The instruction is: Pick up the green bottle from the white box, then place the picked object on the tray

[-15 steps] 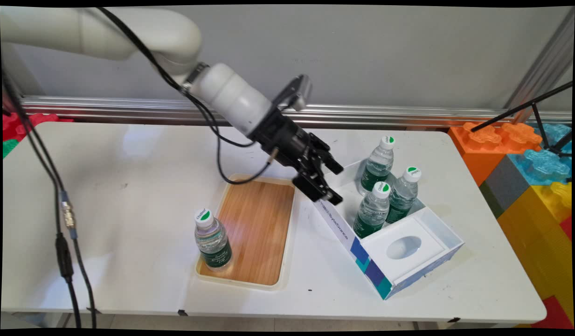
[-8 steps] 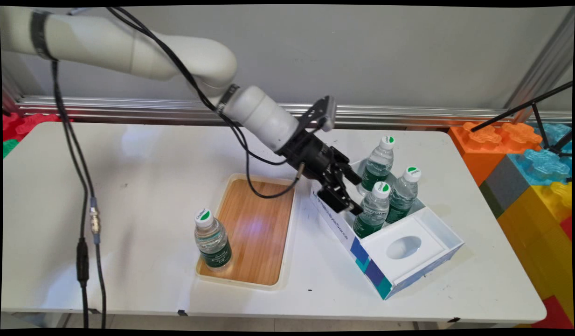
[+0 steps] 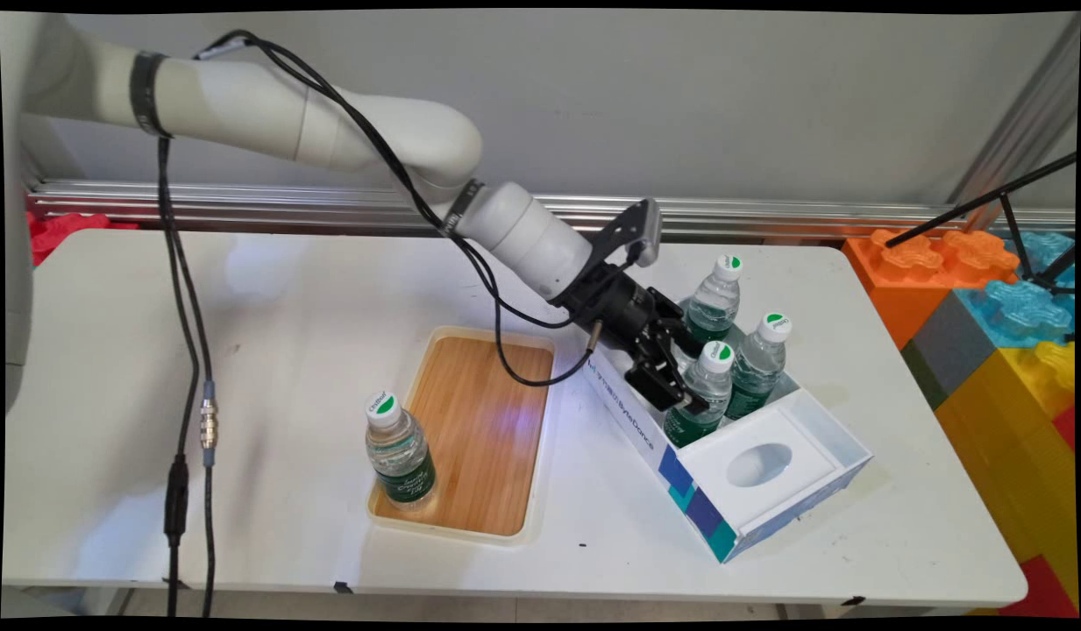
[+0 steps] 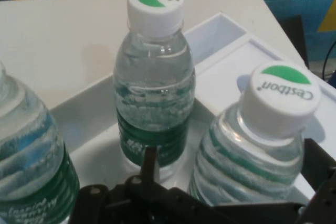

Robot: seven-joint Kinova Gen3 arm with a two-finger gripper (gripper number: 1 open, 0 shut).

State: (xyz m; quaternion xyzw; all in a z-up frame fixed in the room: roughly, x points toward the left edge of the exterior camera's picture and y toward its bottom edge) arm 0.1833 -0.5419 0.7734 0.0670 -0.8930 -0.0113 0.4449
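The gripper sits inside the open white box at the right of the table, tilted down and to the right. Its fingers stand apart around the nearest water bottle: in the hand view one finger rises left of this bottle and the other finger shows at the right edge, with the bottle's body between them. Whether the pads touch the bottle cannot be told.

The box holds three upright bottles, each with a white cap bearing a green mark. Besides the one between the fingers, a second bottle stands just beside it to the right, and a third bottle stands behind, partly hidden by the gripper. In the hand view the second bottle stands centre and the third at the left edge.

The box's near end carries a white insert with an oval hole; its side shows blue and teal squares.

Left of the box lies a wooden tray with a pale rim. A fourth bottle stands upright in its near left corner, well apart from the gripper.

Black cables hang from the arm at the left. Coloured foam blocks lie beyond the table's right end.
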